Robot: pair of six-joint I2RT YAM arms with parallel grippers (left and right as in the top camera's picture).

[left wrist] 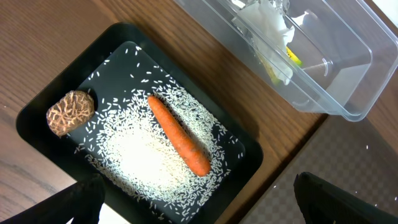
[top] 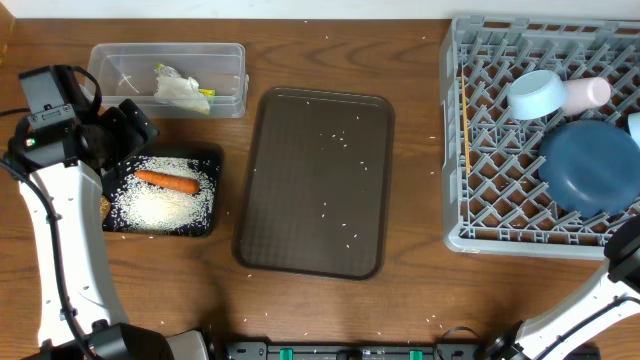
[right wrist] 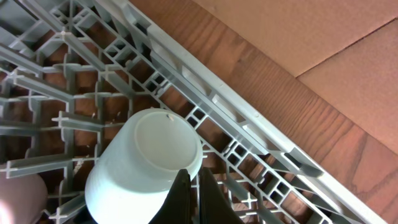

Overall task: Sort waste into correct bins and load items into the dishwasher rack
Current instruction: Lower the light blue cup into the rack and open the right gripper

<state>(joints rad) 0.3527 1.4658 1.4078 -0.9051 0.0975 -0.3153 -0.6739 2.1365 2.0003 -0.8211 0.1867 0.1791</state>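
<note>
A wooden counter [top: 420, 300] carries the dishwasher rack [top: 500, 240] at right of frame. The right tool [right wrist: 189, 183], pinched shut and holding nothing, sits at the near edge of the small light-blue cup [right wrist: 149, 162]. The cup lies among the pegs with its base toward the tool. The left tool [left wrist: 199, 208] hangs wide, well apart.

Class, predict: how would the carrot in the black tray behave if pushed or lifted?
The carrot looks straight and solid, so probably stiff. Round and tapered, it may roll in a curve. Rice under it might let it slide.
</note>
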